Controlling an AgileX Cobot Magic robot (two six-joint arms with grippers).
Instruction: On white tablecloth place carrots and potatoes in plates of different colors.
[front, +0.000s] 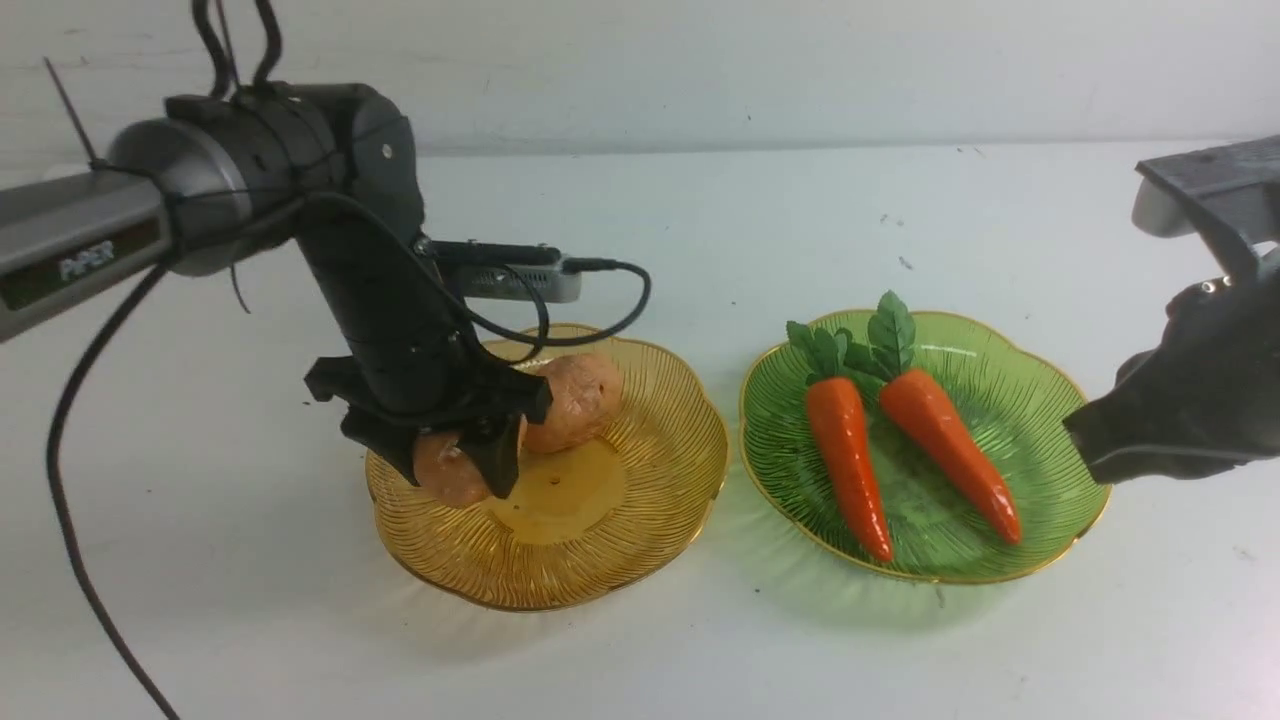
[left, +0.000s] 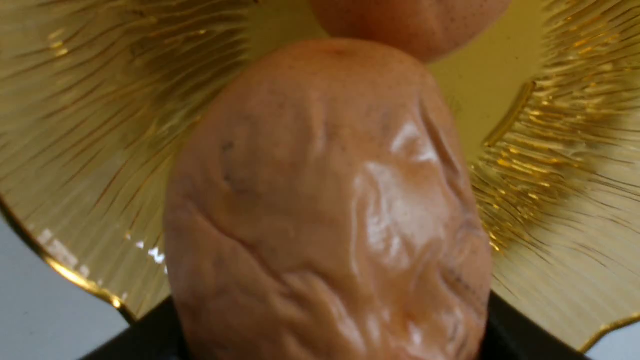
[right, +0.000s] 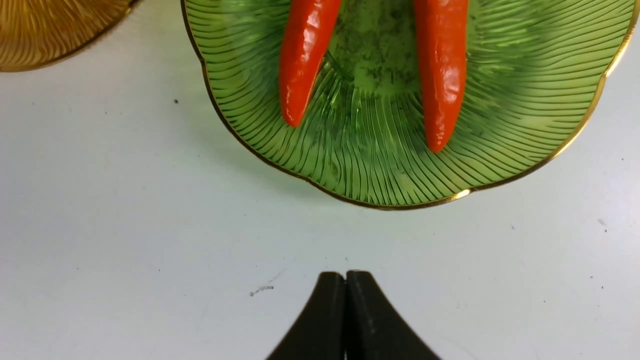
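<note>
Plain white tablecloth (front: 700, 230) covers the counter. Translucent ribbed amber-yellow plastic plate (front: 600, 588) sits left; translucent ribbed green plastic plate (front: 1040, 400) sits just right of it, rims close but apart.

Two glossy orange toy carrots lie in the green plate, leafy tops far, tips near: left carrot (front: 848, 465), right carrot (front: 950, 450).

First stubby orange-tan toy potato (front: 578, 398) rests at the far side of the amber plate. Second potato (front: 450, 482) is over its near-left part, between the jaws of the left end effector (front: 447, 468). The jaws are parted around it; whether they clamp it, cannot tell.

Right end effector (right: 346, 275): jaws fully together, empty, off the right of the green plate.
</note>
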